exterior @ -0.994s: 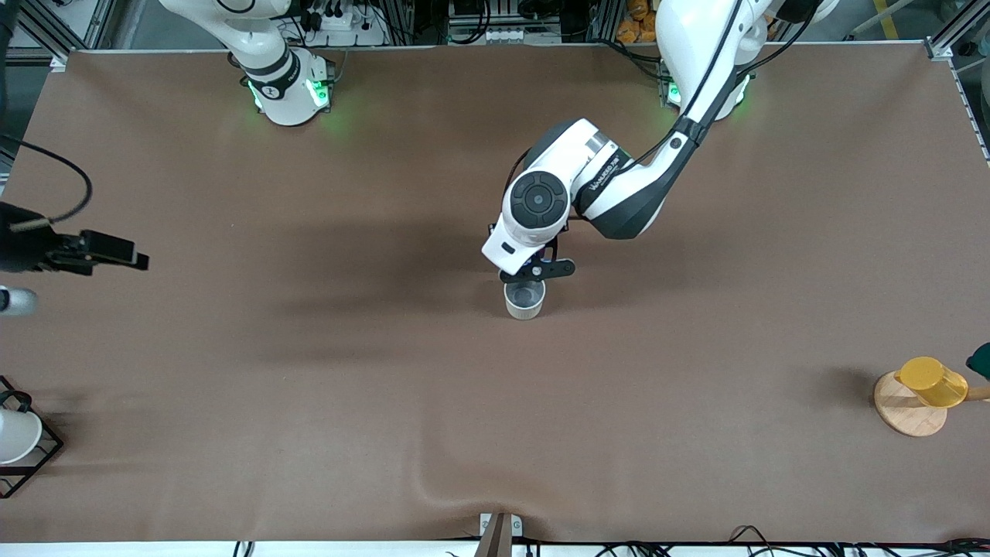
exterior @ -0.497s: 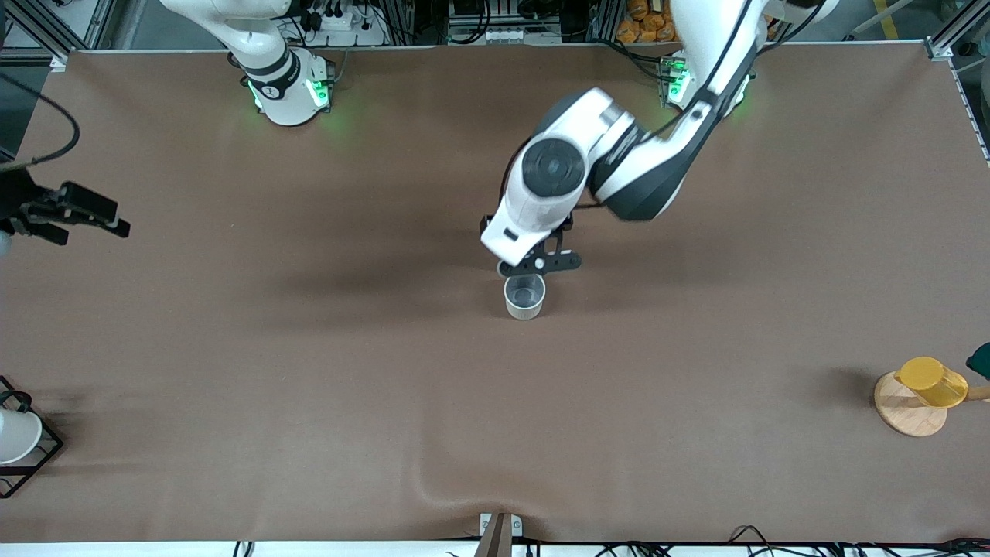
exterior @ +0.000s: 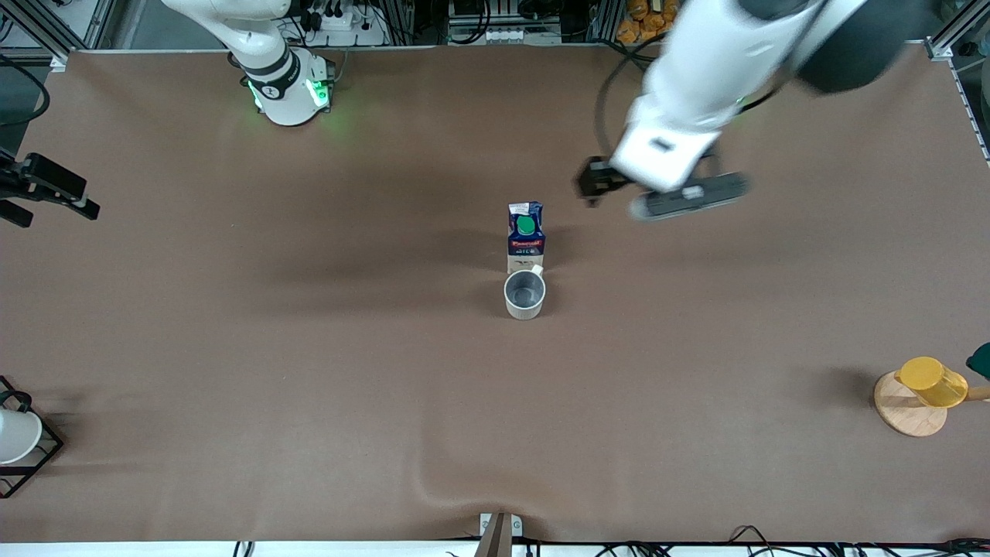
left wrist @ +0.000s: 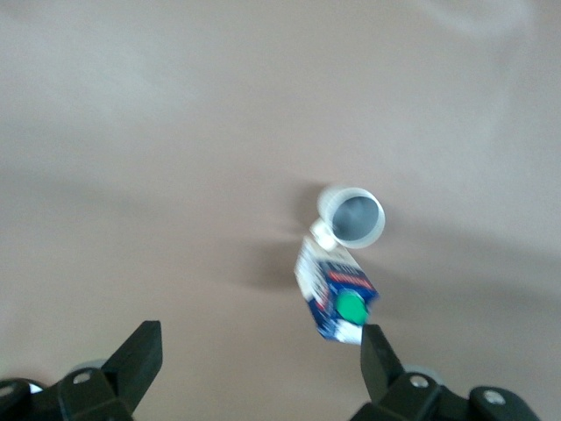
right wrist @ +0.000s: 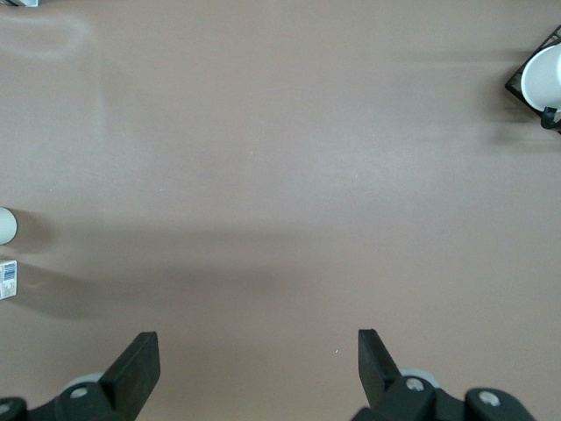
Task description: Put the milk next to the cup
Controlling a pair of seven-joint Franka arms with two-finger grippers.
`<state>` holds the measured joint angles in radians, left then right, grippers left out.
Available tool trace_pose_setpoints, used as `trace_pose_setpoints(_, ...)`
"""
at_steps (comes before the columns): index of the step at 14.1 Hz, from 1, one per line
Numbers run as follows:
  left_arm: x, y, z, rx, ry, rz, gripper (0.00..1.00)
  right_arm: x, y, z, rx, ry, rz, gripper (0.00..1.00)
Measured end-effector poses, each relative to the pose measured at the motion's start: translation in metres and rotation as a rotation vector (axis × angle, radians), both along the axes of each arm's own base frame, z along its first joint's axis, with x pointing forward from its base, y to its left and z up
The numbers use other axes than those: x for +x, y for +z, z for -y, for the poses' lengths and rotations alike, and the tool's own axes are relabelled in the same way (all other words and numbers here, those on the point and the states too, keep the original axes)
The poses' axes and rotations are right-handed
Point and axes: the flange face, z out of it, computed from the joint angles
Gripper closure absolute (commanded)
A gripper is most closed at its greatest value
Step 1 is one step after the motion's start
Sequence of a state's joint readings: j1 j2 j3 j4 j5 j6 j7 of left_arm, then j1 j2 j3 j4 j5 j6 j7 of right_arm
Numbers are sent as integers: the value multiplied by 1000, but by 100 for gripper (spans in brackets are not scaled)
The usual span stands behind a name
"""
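The milk (exterior: 526,235), a dark-blue carton with a green cap, stands upright on the brown table. It is right beside the cup (exterior: 524,294), just farther from the front camera, by the cup's small handle. The left wrist view shows the milk (left wrist: 337,298) and the cup (left wrist: 351,217) close together. My left gripper (exterior: 657,193) is open and empty, up in the air toward the left arm's end of the table, apart from the milk; its jaws (left wrist: 259,351) stand wide. My right gripper (exterior: 58,193) is open and empty (right wrist: 256,351) at the right arm's end.
A yellow cup (exterior: 930,381) on a round wooden base (exterior: 905,418) stands at the left arm's end, near the front camera. A white cup in a black wire rack (exterior: 15,437) stands at the right arm's end; it also shows in the right wrist view (right wrist: 543,74).
My left gripper let go of the milk, rose and swung away toward the left arm's base, uncovering the milk beside the cup. My right gripper drifted toward the robots' side.
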<state>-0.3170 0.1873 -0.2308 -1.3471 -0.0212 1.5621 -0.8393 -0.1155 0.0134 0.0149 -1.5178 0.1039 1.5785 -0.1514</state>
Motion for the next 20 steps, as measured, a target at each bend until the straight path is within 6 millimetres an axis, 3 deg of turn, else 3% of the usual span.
trace_pose_setpoints(2,0,13,-31,43,12,0,0,1,-1,-1,0,2,0,0)
trace_pose_setpoints(6,10,5,-70,71,25,-33,0,2,1,-6,-2,12,7,0)
trace_pose_setpoints(10,22,20,-137,72,-64,-25,0,3,4,-18,-36,34,13,0)
trace_pose_setpoints(12,22,26,-155,73,-98,-24,0,3,7,-22,-76,47,23,0)
trace_pose_setpoints(16,24,25,-167,72,-163,-25,0,3,10,-20,-83,44,28,0)
trace_pose_setpoints(20,25,35,-226,78,-231,-29,0,3,10,-21,-83,46,28,0)
